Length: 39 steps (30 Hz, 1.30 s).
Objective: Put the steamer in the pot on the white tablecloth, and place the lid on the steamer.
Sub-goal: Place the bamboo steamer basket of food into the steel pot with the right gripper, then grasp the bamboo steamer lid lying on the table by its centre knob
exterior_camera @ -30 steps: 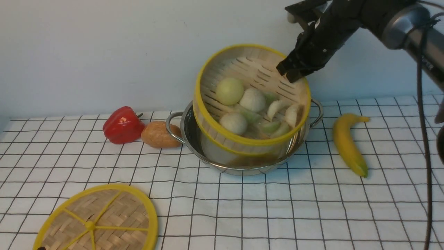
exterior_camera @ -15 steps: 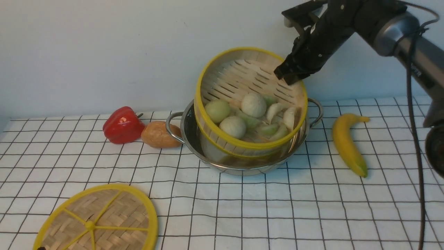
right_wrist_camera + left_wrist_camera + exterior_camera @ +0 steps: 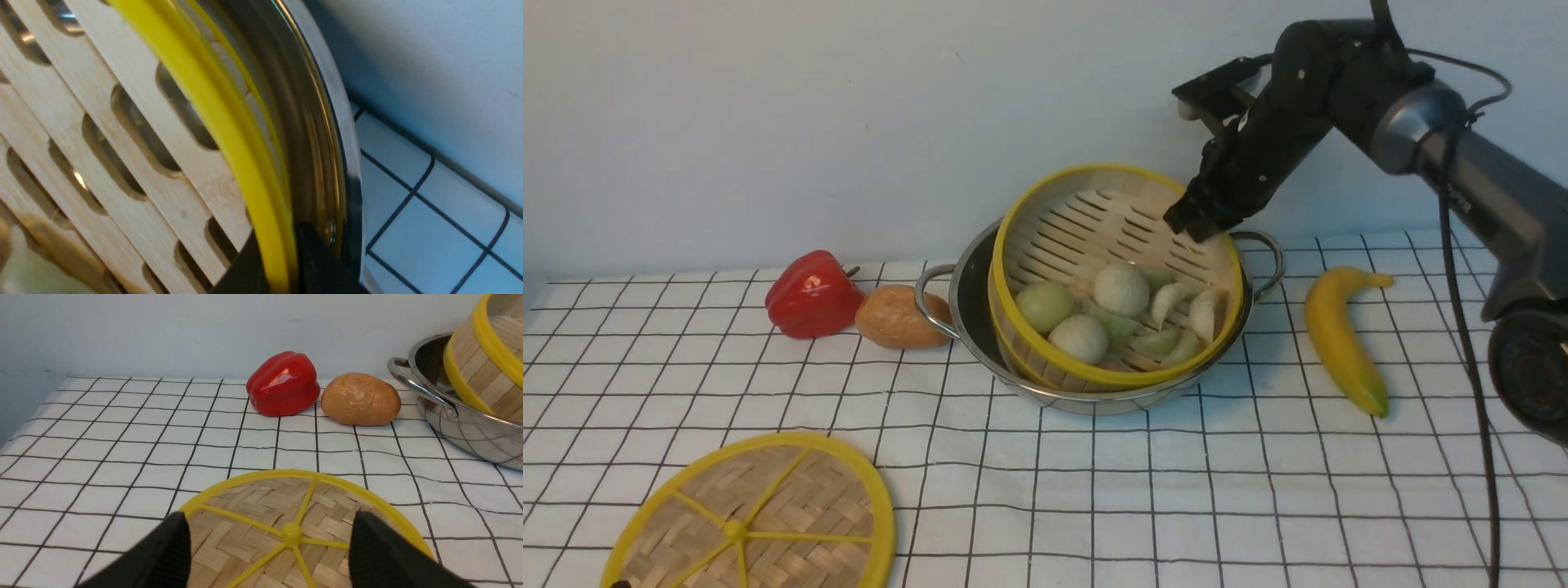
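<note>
- Right gripper (image 3: 1196, 220), upper right of centre in the front view, pinches the yellow rim of the steamer (image 3: 1119, 278), presumably to lower it by one edge.
- The steamer tilts, its near side inside the pot (image 3: 1094, 403); full seating is hard to judge.
- Left gripper (image 3: 269, 551) has its fingers apart, holding nothing.
- The lid (image 3: 747, 510), lower left, lies flat, probably waiting until the steamer settles.

My front cam sits between arms, faces wall across tablecloth (image 3: 1045, 490); left wrist cam's lower, closer, shares lid (image 3: 792, 490); right's right over steamer rim (image 3: 229, 134).
</note>
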Each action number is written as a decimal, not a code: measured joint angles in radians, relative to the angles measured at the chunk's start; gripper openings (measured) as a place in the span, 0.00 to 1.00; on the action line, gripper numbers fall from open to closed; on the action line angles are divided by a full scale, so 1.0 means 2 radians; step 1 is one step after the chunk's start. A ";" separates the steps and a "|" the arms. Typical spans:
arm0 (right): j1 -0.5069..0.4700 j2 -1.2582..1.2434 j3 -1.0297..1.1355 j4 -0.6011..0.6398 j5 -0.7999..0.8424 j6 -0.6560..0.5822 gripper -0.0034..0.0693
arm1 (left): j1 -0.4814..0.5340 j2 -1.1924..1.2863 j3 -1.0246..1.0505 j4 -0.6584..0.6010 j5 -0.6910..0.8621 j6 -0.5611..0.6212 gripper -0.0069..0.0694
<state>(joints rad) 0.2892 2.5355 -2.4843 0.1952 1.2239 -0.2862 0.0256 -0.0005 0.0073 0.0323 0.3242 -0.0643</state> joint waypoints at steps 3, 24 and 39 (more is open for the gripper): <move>0.000 0.001 0.000 0.010 -0.001 -0.019 0.17 | 0.000 0.000 0.000 0.000 0.000 0.000 0.72; 0.000 0.000 -0.202 0.020 -0.012 0.044 0.50 | 0.000 0.000 0.000 0.000 0.000 0.000 0.72; 0.004 -0.077 -0.235 -0.088 0.003 0.216 0.03 | 0.000 0.000 0.000 0.000 0.000 0.000 0.72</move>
<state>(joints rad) 0.2977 2.3805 -2.9550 0.0195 1.2298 0.1467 0.0256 -0.0005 0.0073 0.0323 0.3242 -0.0643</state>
